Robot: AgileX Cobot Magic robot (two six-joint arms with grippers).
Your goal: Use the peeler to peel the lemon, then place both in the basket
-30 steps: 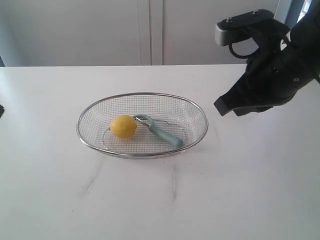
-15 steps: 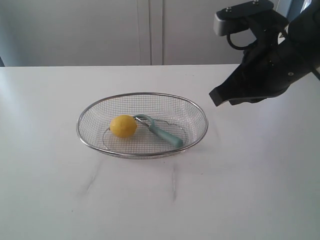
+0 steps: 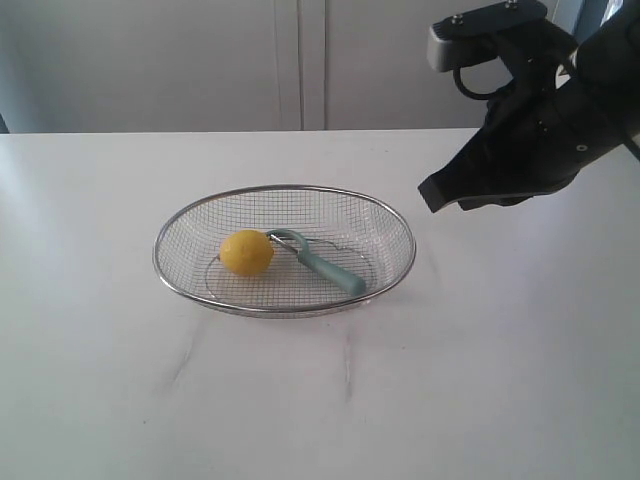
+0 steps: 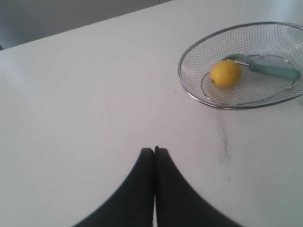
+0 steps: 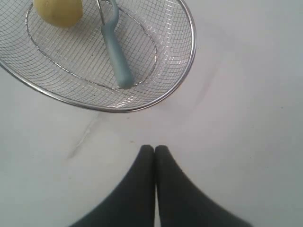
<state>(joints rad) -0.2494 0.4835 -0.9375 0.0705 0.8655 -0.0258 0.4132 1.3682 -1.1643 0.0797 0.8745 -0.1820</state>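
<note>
The yellow lemon point(image 3: 246, 252) lies inside the wire mesh basket point(image 3: 190, 215), left of the teal-handled peeler point(image 3: 328, 266), whose metal head almost touches it. Both also show in the left wrist view, lemon point(image 4: 226, 74) and peeler point(image 4: 270, 70) in the basket point(image 4: 184, 87), and in the right wrist view, lemon point(image 5: 59, 10), peeler point(image 5: 116, 54), basket point(image 5: 187, 56). My right gripper point(image 3: 432, 194) hangs shut and empty above the table, right of the basket. My left gripper point(image 4: 154, 150) is shut and empty over bare table, out of the exterior view.
The white table point(image 3: 480, 380) carries the basket near its middle. A pale wall with cabinet panels point(image 3: 300, 60) stands behind the far edge. Faint scuff marks point(image 3: 348, 365) streak the tabletop in front of the basket.
The right arm rose a little and shifted slightly left during the first half second, then held still. Lemon, peeler and basket have not moved.
</note>
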